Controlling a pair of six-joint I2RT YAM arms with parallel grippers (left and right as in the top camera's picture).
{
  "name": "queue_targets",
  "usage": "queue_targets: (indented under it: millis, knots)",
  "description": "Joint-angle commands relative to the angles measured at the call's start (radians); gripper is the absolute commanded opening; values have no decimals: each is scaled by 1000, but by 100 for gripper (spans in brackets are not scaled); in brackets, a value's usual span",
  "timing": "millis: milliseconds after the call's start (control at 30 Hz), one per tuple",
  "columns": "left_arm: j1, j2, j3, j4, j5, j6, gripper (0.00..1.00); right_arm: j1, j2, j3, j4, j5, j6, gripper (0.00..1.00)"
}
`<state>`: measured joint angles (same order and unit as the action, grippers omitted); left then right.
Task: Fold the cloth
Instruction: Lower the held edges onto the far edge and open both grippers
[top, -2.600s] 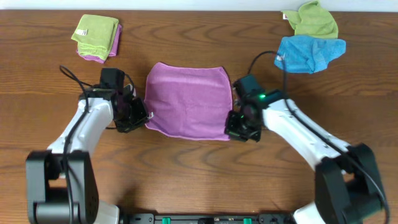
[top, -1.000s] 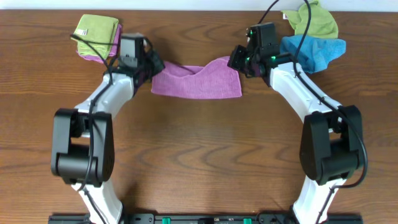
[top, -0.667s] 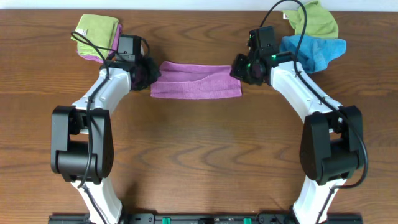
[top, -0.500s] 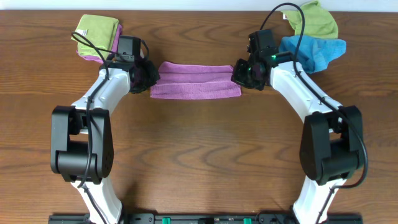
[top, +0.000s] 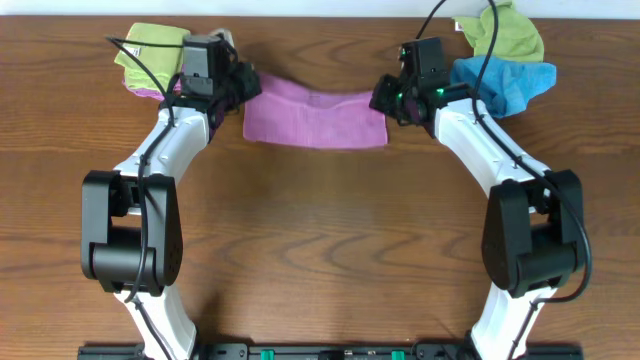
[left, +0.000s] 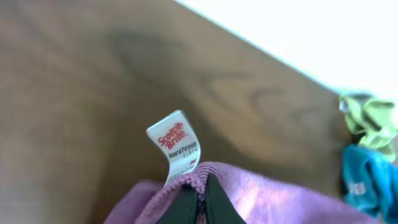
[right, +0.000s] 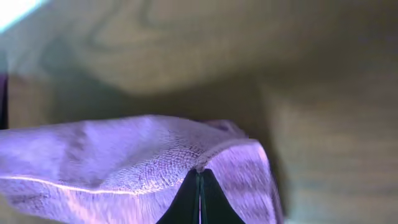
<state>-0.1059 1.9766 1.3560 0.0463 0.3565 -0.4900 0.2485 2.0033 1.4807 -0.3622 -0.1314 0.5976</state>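
From overhead, both arms reach far forward over the wooden table (top: 320, 250). The left gripper (top: 243, 88) and right gripper (top: 384, 98) face each other near its back edge. The cloth (top: 315, 120) stretches between them as a lilac band, each upper corner pinched and the top edge sagging in the middle. A folded green cloth (top: 150, 48) lies just behind the left gripper, and a blue cloth (top: 500, 85) sits beside the right.

In the left wrist view, the black fingers (left: 216, 204) are clamped on the fuzzy hem beside an upright white printed tag (left: 177, 146).

In the right wrist view, the fingers (right: 186, 204) are closed tight on a raised fold of terry weave.
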Motion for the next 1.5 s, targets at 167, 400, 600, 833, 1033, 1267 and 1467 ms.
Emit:
queue_targets:
  millis: [167, 400, 600, 833, 1033, 1267, 1467]
  knots:
    - [-1, 51, 21, -24, -3, 23, 6, -4, 11, 16, 30, 112, 11, 2]
    - [3, 65, 21, -174, -23, 57, 6, -5, 11, 13, -149, 114, 0, 2]
    - [4, 65, 21, -220, -52, 56, 6, -5, 11, 8, -191, 112, -20, 2]
    - [4, 65, 21, -312, -92, 57, 6, -5, 11, 8, -249, 113, -19, 2]
    - [4, 65, 21, -330, -105, 56, 6, 6, 11, 8, -259, 113, -19, 4]
    - [9, -9, 22, -341, -92, 59, 73, 5, 9, 10, -270, 92, -19, 92]
    - [9, -149, 21, -337, -102, 103, 73, 3, -36, 17, -258, 72, -20, 26]
